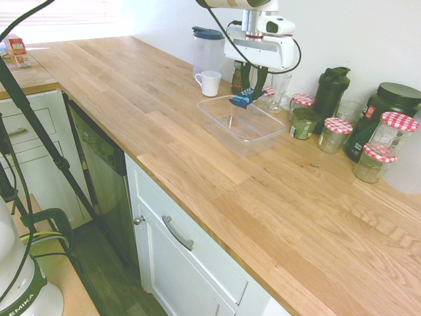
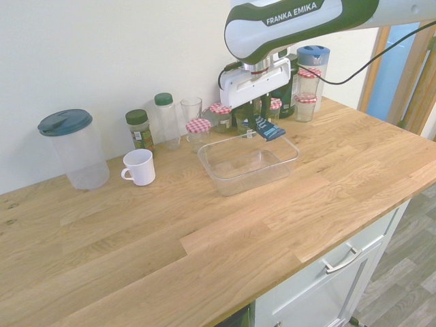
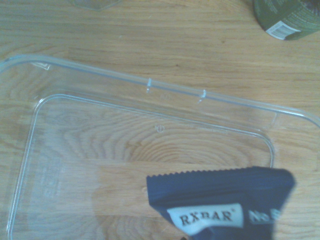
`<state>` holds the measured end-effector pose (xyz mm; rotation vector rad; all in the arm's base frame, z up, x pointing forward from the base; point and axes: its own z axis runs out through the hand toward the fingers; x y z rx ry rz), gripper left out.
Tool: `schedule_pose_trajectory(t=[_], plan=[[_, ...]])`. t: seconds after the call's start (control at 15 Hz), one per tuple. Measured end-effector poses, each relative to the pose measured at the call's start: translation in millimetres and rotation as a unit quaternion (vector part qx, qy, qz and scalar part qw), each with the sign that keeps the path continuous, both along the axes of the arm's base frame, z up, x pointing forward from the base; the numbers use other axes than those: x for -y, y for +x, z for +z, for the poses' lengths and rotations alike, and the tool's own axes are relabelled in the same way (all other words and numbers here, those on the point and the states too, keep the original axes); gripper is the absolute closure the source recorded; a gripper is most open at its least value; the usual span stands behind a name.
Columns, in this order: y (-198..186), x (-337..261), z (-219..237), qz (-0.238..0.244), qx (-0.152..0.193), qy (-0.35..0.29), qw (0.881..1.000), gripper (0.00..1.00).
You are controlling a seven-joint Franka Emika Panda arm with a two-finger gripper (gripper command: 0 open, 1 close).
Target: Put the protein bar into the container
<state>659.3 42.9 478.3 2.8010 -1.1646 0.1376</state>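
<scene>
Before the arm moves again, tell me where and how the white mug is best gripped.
I'd pinch the white mug by its near wall at the rim, coming from above: it stands upright, mouth open. Its handle sticks out sideways, a likely second choice.

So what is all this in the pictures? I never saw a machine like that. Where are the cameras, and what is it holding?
The machine is a robot arm, white with dark parts. Its gripper works like two fingers, pinching a dark-blue bar.

Two pictures look at the wooden counter from opposite sides. The third comes from a camera on the robot's wrist, so the bar looks huge there, and you can read RXBAR on it.

The clear tub is where the bar should go. It isn't lying in there yet. Nearby stand a white mug, jars with red-checked lids and a pitcher with a dark lid.
</scene>
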Motion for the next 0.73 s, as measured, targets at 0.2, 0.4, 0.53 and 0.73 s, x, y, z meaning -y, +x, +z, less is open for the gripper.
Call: schedule_pose_trajectory(t=[0.2, 0.4, 0.53, 0.73], plan=[[0.2, 0.6, 0.0, -0.001, 0.001, 0.0, 1.0, 0.0], [0.3, 2.1, 0.0, -0.002, 0.001, -0.001, 1.0, 0.0], [0.2, 4.2, 1.2, -0.004, 0.002, -0.001, 1.0, 0.0], [-0.7, 5.1, 5.7, -0.004, 0.005, -0.001, 1.0, 0.0]])
